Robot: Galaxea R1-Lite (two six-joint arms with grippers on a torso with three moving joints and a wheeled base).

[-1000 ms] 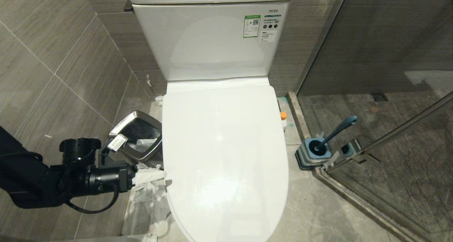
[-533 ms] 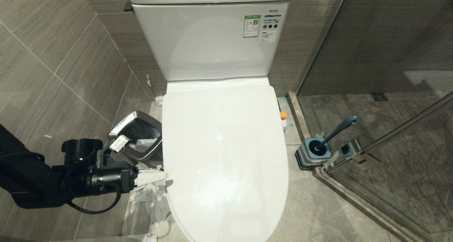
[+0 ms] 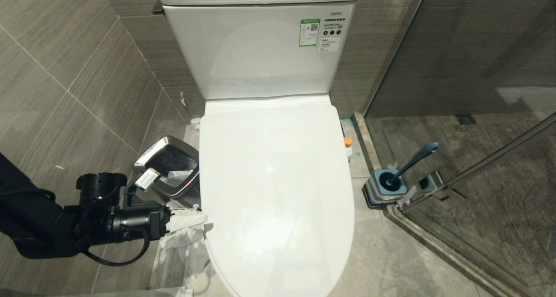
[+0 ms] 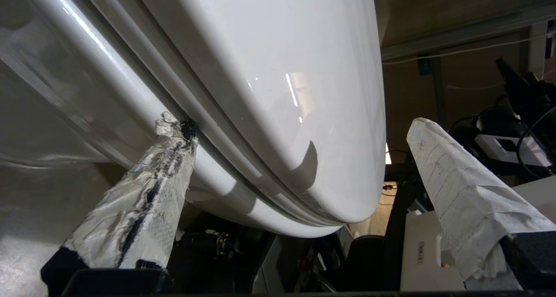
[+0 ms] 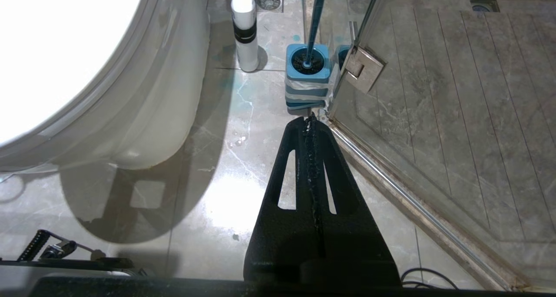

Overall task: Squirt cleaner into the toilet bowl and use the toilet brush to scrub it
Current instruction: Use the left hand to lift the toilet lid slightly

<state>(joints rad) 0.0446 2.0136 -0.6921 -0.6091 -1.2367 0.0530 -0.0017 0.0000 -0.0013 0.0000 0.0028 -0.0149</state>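
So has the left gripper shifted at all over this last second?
Barely. In the head view the left gripper sits a touch lower against the trash bin than before, its open, paper-wrapped fingers still at the toilet lid's left edge.

— Left of the toilet (image 3: 273,175)?
— Bin (image 3: 168,166) against its side, left gripper (image 3: 191,221) just in front, at the lid's edge.
— Right of it?
— Cleaner bottle (image 5: 244,28) beside the bowl, brush (image 3: 412,160) in its holder (image 3: 384,188) farther right, against the glass door (image 3: 499,158).
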